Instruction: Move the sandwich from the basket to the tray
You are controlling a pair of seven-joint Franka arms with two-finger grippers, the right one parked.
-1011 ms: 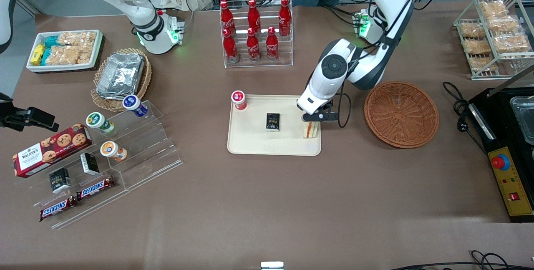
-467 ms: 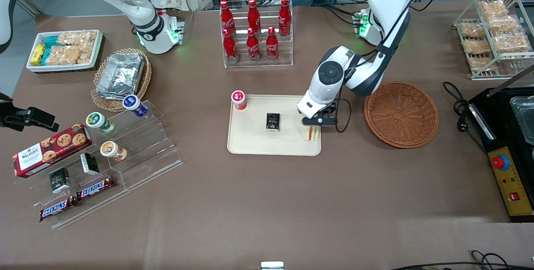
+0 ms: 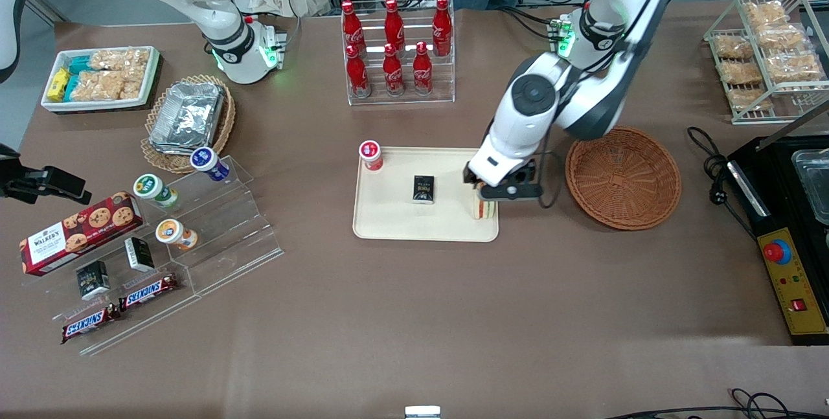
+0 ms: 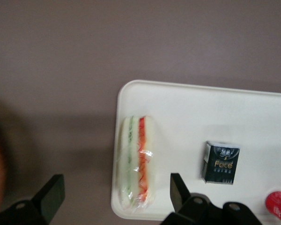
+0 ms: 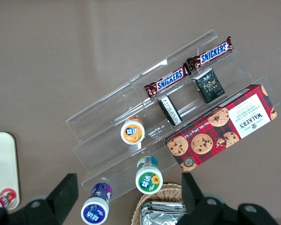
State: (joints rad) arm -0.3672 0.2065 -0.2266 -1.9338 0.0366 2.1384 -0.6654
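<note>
The sandwich (image 3: 484, 209) lies on the cream tray (image 3: 401, 221), at the tray's edge nearest the reddish-brown basket (image 3: 623, 176), with its cut edge showing. In the left wrist view the sandwich (image 4: 136, 164) rests on the tray (image 4: 187, 108) by a rounded corner. My left gripper (image 3: 489, 195) hangs well above the sandwich. It is open, with one finger (image 4: 54, 193) over the table and the other over the tray, and holds nothing. The basket stands empty beside the tray, toward the working arm's end.
A small black box (image 3: 423, 188) and a red-capped cup (image 3: 370, 155) also sit on the tray. A rack of cola bottles (image 3: 396, 50) stands farther from the front camera. A black appliance (image 3: 787, 225) lies toward the working arm's end.
My left arm has lifted and the gripper now sits higher above the sandwich. The sandwich stays on the tray.
</note>
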